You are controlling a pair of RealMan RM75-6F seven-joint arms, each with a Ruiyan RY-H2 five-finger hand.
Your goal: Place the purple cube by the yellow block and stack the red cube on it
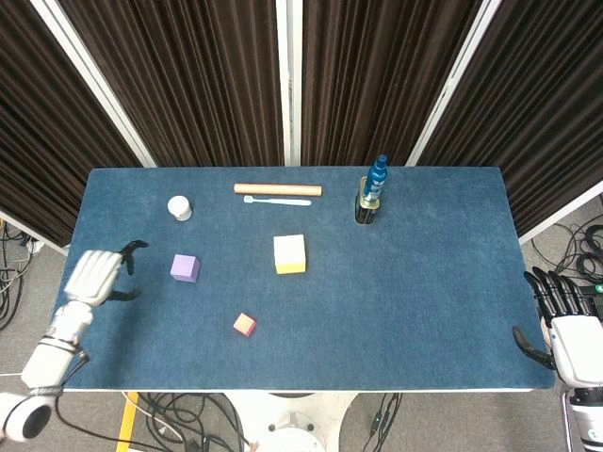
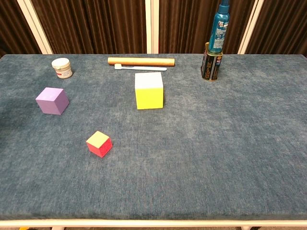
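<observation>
The purple cube [image 1: 185, 268] [image 2: 52, 100] sits on the left part of the blue table. The yellow block [image 1: 289, 254] [image 2: 148, 90], white on top, stands near the middle. The red cube [image 1: 244, 325] [image 2: 99, 143] lies in front of both, turned at an angle. My left hand [image 1: 97, 276] hovers over the table's left edge, fingers spread and empty, a short way left of the purple cube. My right hand [image 1: 563, 325] stays off the table's right edge, fingers apart, holding nothing. Neither hand shows in the chest view.
A white jar [image 1: 179, 207] stands at the back left. A wooden rod [image 1: 277, 189] and a toothbrush [image 1: 276, 201] lie along the back. A blue bottle [image 1: 377, 178] stands on a can [image 1: 366, 207] at the back right. Cables lie on the floor below.
</observation>
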